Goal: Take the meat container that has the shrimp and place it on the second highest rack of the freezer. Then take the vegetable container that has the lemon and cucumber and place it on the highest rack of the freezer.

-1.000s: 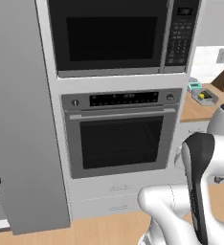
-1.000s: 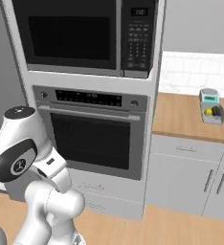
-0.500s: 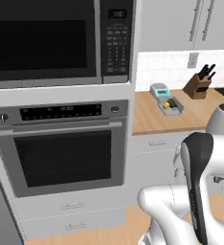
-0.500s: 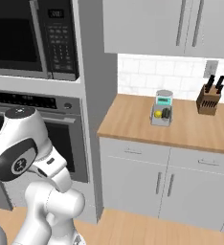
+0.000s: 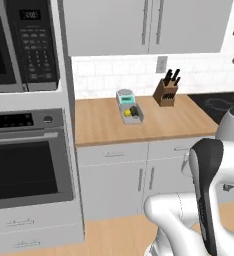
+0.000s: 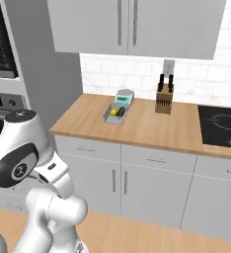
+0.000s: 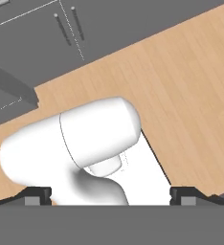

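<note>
Gripper point(image 7: 112, 195): jaws spread wide, nothing between them; two dark fingertips point(image 7: 37, 195) stand far apart at the bottom of the hand view, pointed down at wooden floor point(image 7: 190, 91) and grey cabinet fronts point(image 7: 32, 33).

Vegetable container point(image 5: 131, 114): shallow grey tray on the wooden counter point(image 5: 139, 125), well apart from the gripper, up at counter height and beyond the arm. Holds the lemon point(image 5: 127, 113), small and yellow, and the cucumber point(image 5: 134, 111), dark green, just beside it. In the right base view the same tray point(image 6: 114, 114) shows the lemon point(image 6: 113, 113) and cucumber point(image 6: 121, 111) side by side.

Small teal-topped box point(image 5: 124, 96): just behind the tray, toward the tiled wall.

Knife block point(image 5: 165, 92): on the counter, near the tray, by the wall.

Cooktop point(image 6: 225, 126): black, at the counter's far end.

Microwave point(image 5: 19, 45) above oven point(image 5: 26, 165): stacked beside the counter's other end.

Upper cabinets point(image 5: 144, 25): grey, over the counter.
</note>
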### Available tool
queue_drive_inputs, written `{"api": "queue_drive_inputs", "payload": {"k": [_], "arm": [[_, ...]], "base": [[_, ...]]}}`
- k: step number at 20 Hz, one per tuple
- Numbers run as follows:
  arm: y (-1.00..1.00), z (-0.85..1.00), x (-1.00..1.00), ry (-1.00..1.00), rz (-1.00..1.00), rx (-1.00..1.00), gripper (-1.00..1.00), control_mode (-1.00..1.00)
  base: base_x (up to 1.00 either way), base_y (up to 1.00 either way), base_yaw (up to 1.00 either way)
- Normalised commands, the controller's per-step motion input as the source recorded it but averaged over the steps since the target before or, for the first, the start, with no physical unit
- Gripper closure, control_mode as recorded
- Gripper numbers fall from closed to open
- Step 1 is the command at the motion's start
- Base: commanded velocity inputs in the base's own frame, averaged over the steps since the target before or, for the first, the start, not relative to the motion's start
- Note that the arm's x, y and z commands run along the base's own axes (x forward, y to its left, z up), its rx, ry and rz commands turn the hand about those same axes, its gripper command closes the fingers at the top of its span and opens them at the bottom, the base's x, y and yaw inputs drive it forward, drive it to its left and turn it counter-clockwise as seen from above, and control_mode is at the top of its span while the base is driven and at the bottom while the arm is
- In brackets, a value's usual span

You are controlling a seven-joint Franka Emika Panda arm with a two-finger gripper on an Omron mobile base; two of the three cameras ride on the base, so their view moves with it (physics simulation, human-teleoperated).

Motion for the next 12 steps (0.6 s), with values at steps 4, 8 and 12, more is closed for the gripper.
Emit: {"api": "queue_drive_inputs", "payload": {"k": [4, 8, 12], "arm": [[0.00, 0.00, 0.00, 0.00, 0.00, 0.00, -1.00, 1.00], [0.00, 0.00, 0.00, 0.00, 0.00, 0.00, -1.00, 1.00], [0.00, 0.00, 0.00, 0.00, 0.00, 0.00, -1.00, 1.00]], "base": [[0.40, -0.75, 0.09], [0.97, -0.06, 0.10], [0.92, -0.05, 0.08]]}}
